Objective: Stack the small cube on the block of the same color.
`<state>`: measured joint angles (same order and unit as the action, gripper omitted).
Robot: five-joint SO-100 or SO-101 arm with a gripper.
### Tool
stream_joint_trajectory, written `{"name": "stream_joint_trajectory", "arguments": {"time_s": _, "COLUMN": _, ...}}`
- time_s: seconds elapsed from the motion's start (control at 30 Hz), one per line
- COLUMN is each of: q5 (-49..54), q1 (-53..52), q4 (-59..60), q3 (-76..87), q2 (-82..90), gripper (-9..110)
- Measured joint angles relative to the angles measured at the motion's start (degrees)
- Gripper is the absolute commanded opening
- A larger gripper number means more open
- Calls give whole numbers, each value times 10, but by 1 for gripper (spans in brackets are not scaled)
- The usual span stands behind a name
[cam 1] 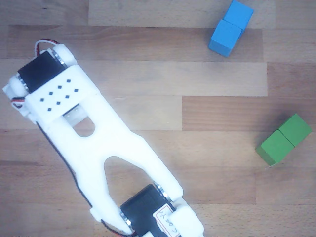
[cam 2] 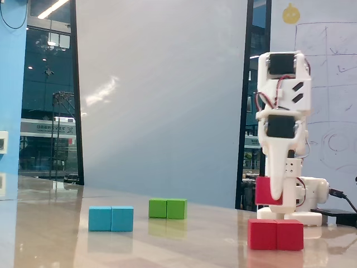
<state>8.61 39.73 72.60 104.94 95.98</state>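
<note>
Small cube [cam 2: 263, 191], smooth red, in white claw [cam 2: 276, 195]

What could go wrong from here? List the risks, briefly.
1. In the fixed view the pincer holds the small red cube just above the long red block, over its left half. Released off-centre, it may overhang or tip off.
2. A fast descent could knock the long red block along the smooth table.
3. The other view shows only the arm, the blue block and the green block, so alignment cannot be checked from above.
</note>
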Motion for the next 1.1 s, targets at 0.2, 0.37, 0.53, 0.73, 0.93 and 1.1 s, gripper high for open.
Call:
{"name": "stream_joint_trajectory", "arguments": {"time_s": 0.2, "q5": 0, "q1": -10, "q4": 0, "q3": 0, "q2": -19, "gripper": 10}}
{"name": "stream_joint_trajectory", "arguments": {"time_s": 0.37, "q5": 0, "q1": -10, "q4": 0, "q3": 0, "q2": -20, "gripper": 10}}
{"name": "stream_joint_trajectory", "arguments": {"time_s": 0.53, "q5": 0, "q1": -10, "q4": 0, "q3": 0, "q2": -20, "gripper": 10}}
{"name": "stream_joint_trajectory", "arguments": {"time_s": 0.73, "q5": 0, "q1": -10, "q4": 0, "q3": 0, "q2": -20, "gripper": 10}}
{"name": "stream_joint_trajectory", "arguments": {"time_s": 0.93, "q5": 0, "q1": -10, "q4": 0, "q3": 0, "q2": -20, "gripper": 13}}
{"name": "stream_joint_trajectory", "arguments": {"time_s": 1.1, "q5": 0, "q1": -10, "q4": 0, "q3": 0, "q2": -20, "gripper": 20}}
